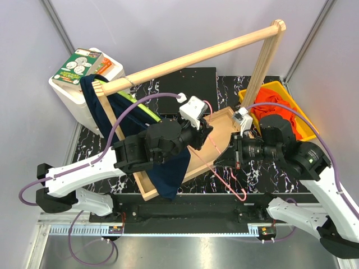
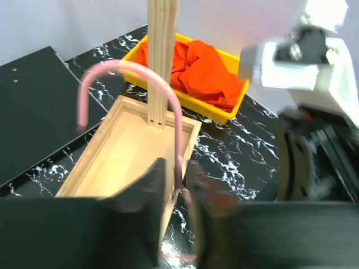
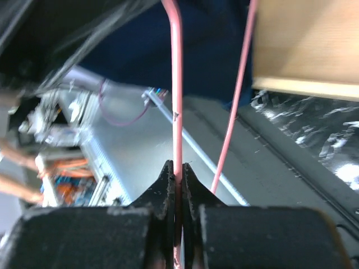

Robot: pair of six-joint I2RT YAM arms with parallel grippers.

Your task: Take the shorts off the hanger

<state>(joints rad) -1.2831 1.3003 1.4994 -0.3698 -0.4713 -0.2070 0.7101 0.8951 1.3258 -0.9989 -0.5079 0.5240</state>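
Pink hanger wire (image 3: 176, 112) is clamped by the right gripper (image 3: 178, 174); the left gripper (image 2: 176, 168) is parted slightly around it. Orange shorts (image 1: 275, 112) are seen at two o'clock in a bin (image 1: 275, 86), navy shorts (image 1: 168, 168) at eight.

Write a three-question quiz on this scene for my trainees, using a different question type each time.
1. True or false: the right gripper is shut on the pink hanger.
2. Fill in: in the top view, the navy shorts are draped over the ___ end of the wooden rack.
3. Where are the orange shorts? A) on the wooden rack B) in the yellow bin C) on the pink hanger

Key: 1 true; 2 left; 3 B.
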